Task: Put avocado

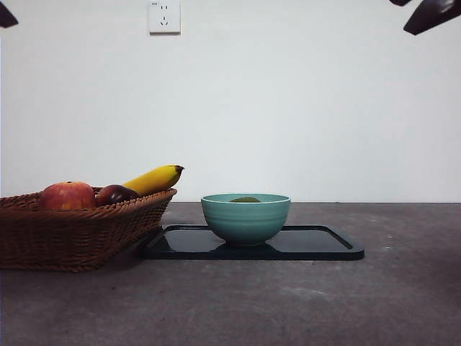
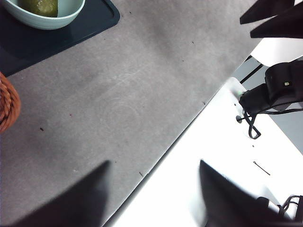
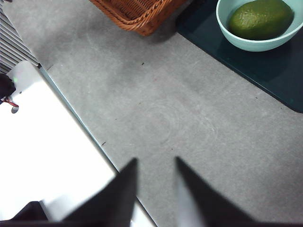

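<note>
Avocado (image 3: 260, 19) is lying in the green bowl (image 3: 253, 45), at one o'clock from the nearer, empty, open right gripper (image 3: 154, 163).

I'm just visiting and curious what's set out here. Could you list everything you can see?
avocado: one, dull olive green, lying inside the bowl
bowl: one, pale teal, standing on the tray
tray: one, black, flat on the table, beside the basket
basket: one, brown wicker, at the left of the front view, holding fruit
apple: one, red, in the basket
plum: one, dark purple, in the basket between apple and banana
banana: one, yellow, sticking up over the basket's rim
table: one, grey
wall socket: one, white, on the wall
left tool: black, open, empty, away from the fruit
right tool: black, open, empty, away from the bowl
</note>
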Controlling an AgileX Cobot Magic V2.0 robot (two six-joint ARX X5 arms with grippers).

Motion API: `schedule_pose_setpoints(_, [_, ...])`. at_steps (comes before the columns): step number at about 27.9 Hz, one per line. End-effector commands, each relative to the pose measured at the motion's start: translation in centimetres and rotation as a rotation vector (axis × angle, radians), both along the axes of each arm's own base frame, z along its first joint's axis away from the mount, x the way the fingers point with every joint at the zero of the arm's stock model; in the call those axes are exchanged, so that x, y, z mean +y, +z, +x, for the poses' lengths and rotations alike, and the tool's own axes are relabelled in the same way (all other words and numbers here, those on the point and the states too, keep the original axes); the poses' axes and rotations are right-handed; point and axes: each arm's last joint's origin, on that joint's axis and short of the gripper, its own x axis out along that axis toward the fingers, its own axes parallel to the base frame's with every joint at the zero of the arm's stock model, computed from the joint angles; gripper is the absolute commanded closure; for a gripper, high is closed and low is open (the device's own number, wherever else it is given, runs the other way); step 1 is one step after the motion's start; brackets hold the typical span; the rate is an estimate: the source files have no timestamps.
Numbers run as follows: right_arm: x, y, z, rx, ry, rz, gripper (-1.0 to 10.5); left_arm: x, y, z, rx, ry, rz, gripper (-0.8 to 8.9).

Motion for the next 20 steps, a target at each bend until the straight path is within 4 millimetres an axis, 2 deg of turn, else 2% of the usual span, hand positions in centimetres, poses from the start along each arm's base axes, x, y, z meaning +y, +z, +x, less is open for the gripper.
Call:
schedule_pose_setpoints(1, [0.17, 0.26, 0.06, -0.012, 0.01, 0.009, 9.4, -0.1, 0.32, 0.06, -0.019, -0.013, -0.007, 8.14])
schedule_pose_setpoints(20, [0.16, 0.26, 0.06, -0.012, 0.008, 0.007, 9.4, -0.09, 0.3, 0.04, -0.016, -0.013, -0.006, 8.05])
